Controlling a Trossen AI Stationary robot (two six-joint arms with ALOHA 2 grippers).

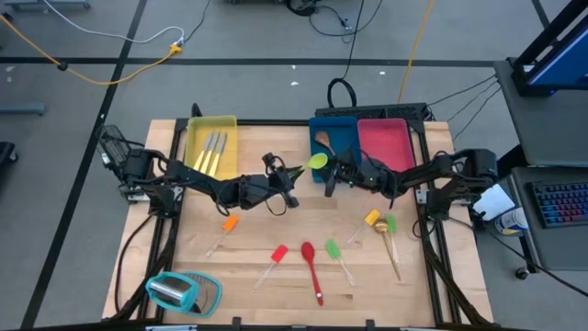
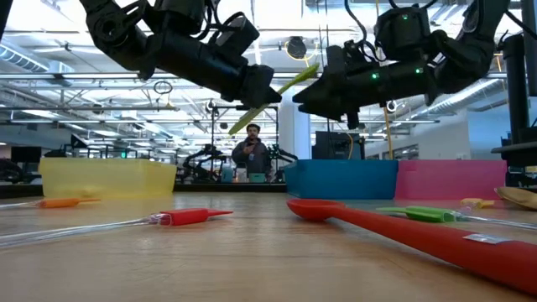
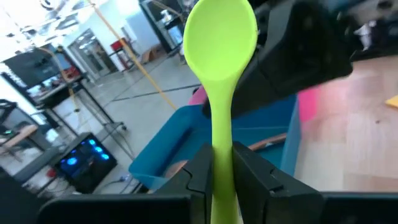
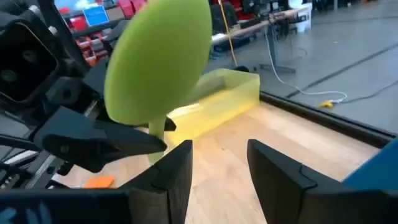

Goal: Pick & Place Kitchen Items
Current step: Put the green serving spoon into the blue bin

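The left end effector [image 1: 287, 187] grips the green spoon [image 1: 314, 163] by its handle, raised mid-counter beside the blue tray [image 1: 333, 129]. The right end effector [image 1: 342, 171], fingers apart, faces the bowl; it should close squarely before the left lets go.

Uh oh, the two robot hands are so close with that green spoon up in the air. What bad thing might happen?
1. The left gripper pinches the green spoon only by its thin handle, so it might slip and fall to the table.
2. The right gripper is open right beside the spoon's bowl. If it closes off-target, it may knock the spoon or bump the left gripper.
3. A dropped spoon could miss the blue tray.
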